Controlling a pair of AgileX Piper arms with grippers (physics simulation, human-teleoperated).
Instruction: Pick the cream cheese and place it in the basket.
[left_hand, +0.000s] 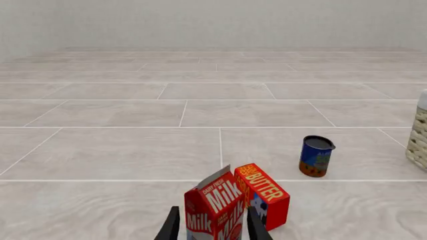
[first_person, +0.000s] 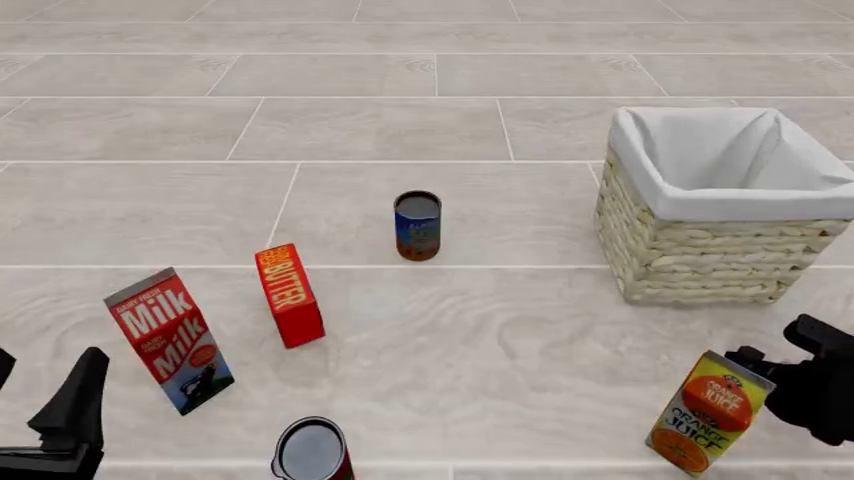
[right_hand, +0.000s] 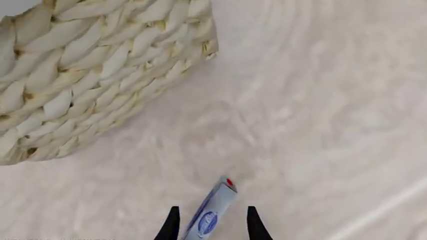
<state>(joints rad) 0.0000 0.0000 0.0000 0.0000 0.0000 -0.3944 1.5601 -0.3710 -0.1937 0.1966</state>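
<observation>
Right gripper (right_hand: 210, 225) open over small pale blue-and-white cream cheese box (right_hand: 212, 210); woven wicker basket (right_hand: 87, 75) at eleven o'clock. Left gripper (left_hand: 209, 227) spread.

Left arm sits low at the near-left corner, its gripper (first_person: 54, 425) with dark fingers spread apart, gripping nothing. Right arm comes in low from the right edge, wrist angled downward, and its gripper (right_hand: 210, 222) has both fingers (right_hand: 172, 222) either side of the cream cheese (right_hand: 212, 210); contact unclear.
</observation>
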